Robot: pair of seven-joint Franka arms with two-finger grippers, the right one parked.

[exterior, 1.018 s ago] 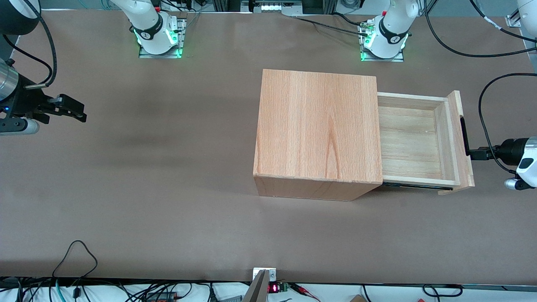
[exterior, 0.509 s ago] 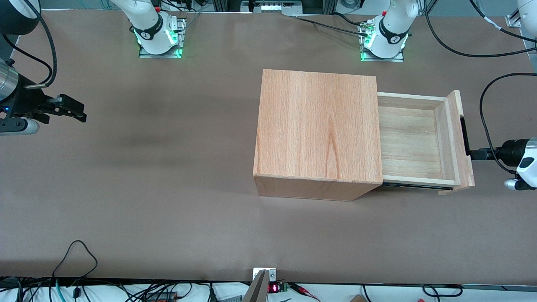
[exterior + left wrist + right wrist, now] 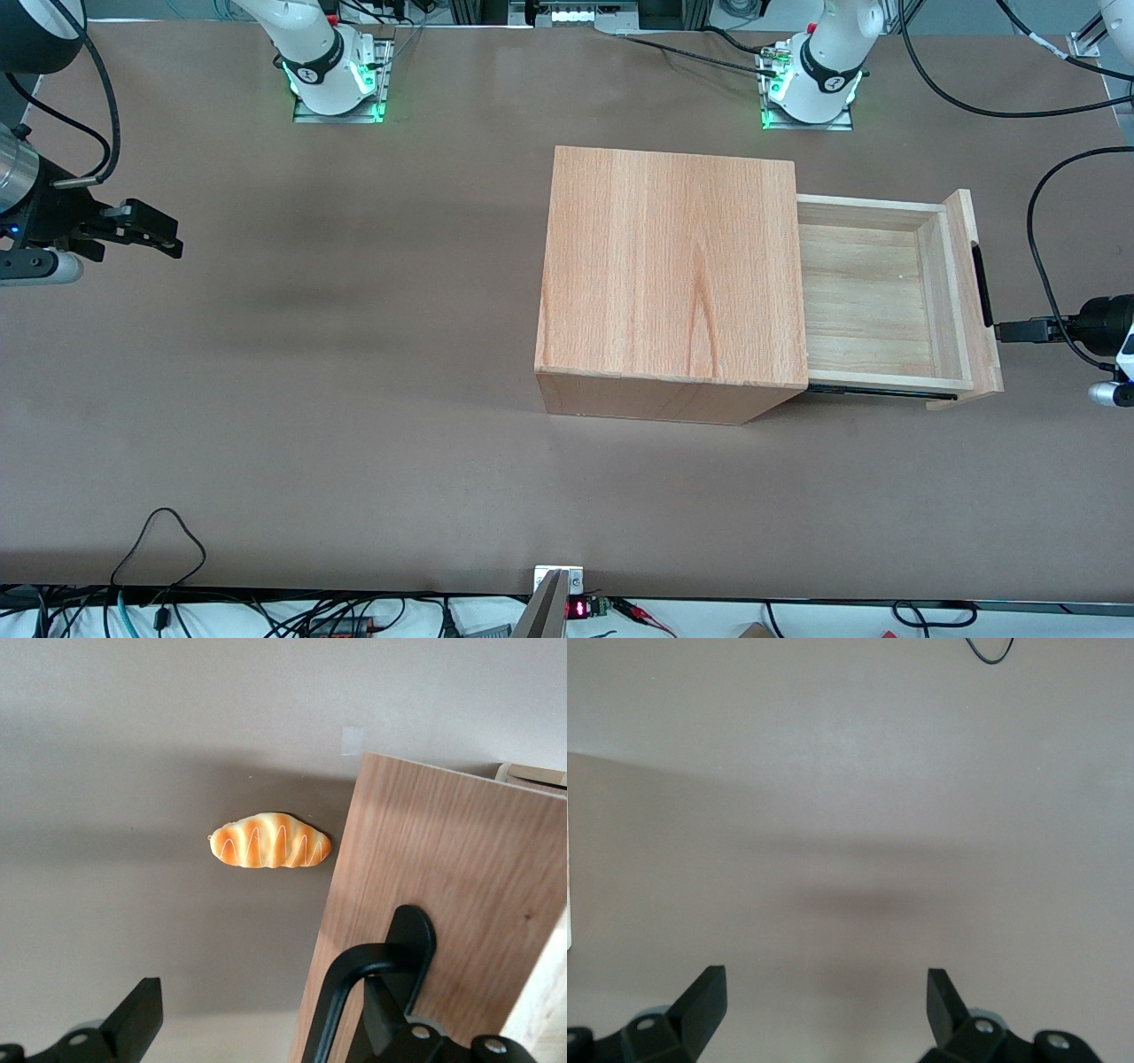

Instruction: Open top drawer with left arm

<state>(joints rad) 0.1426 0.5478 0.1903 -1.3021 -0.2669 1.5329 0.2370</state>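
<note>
Pale-wood top drawer (image 3: 877, 297): pulled out, centre-right of frame.
My claw (image 3: 1010, 331): fingers spread, just off the black handle (image 3: 981, 285).

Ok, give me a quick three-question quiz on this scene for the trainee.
1. True or false: the top drawer is shut inside the cabinet.
2. The gripper is: A) above the cabinet, B) beside the drawer's handle, C) inside the drawer.
3. Fill in: the gripper's jaws are ___.
Key: 1 false; 2 B; 3 open.
</note>
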